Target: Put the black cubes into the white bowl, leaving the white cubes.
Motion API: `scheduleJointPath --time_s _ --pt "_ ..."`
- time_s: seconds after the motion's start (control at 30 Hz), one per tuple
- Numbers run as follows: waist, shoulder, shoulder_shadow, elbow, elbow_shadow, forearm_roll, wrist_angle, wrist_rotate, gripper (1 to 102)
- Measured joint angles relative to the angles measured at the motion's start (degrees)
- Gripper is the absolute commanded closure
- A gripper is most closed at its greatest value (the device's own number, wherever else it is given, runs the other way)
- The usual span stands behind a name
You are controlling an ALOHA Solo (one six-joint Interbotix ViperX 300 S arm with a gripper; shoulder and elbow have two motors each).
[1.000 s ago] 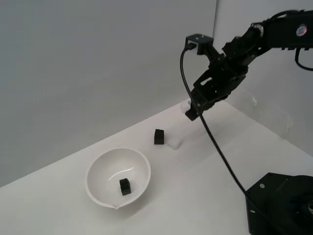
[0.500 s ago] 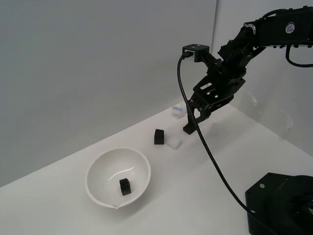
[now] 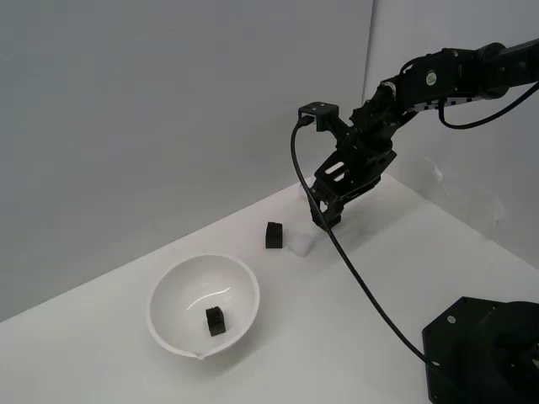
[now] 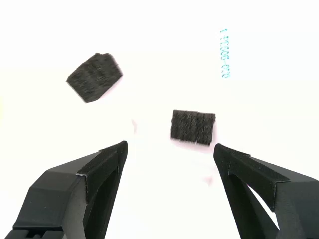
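Swung down and toward the exterior view's left within a second, gripper (image 4: 170, 152) spread wide and empty above a black cube (image 4: 193, 126) (a second (image 4: 94, 76) nearby), one more (image 3: 215, 321) already in the white bowl (image 3: 173, 290), pickup seemingly next.

White cubes (image 3: 299, 246) fade into the tabletop (image 3: 354, 337) beside the black cube (image 3: 274, 235); the wrist view crops the hand (image 4: 172, 152), and its blue print (image 4: 225, 53) is unreadable.
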Motion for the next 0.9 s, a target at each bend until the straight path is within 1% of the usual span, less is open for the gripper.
scheduleJointPath --time_s 0.1,0.23,0.33,0.4,0.47,0.53,0.83,0.9 --pt "0.2 -1.9 -1.9 0.0 0.0 -0.1 -3.0 0.5 8" --pt "0.8 -4.0 -4.0 0.0 0.0 0.3 -4.8 0.5 8" --pt "1.8 -4.5 -4.6 -0.1 -0.1 0.4 -5.1 0.5 8" --pt "2.5 -5.2 -5.3 0.0 0.0 1.2 -5.2 0.5 8" --pt "3.1 -5.3 -5.4 0.0 0.0 1.4 -5.6 0.6 8" --pt "3.0 -6.0 -6.0 0.0 -0.1 1.4 -6.2 0.6 8" --pt "2.5 -7.4 -7.3 0.0 0.0 1.0 -6.3 0.6 8" --pt "1.8 -7.5 -7.6 0.0 0.0 1.0 -6.9 0.5 9"
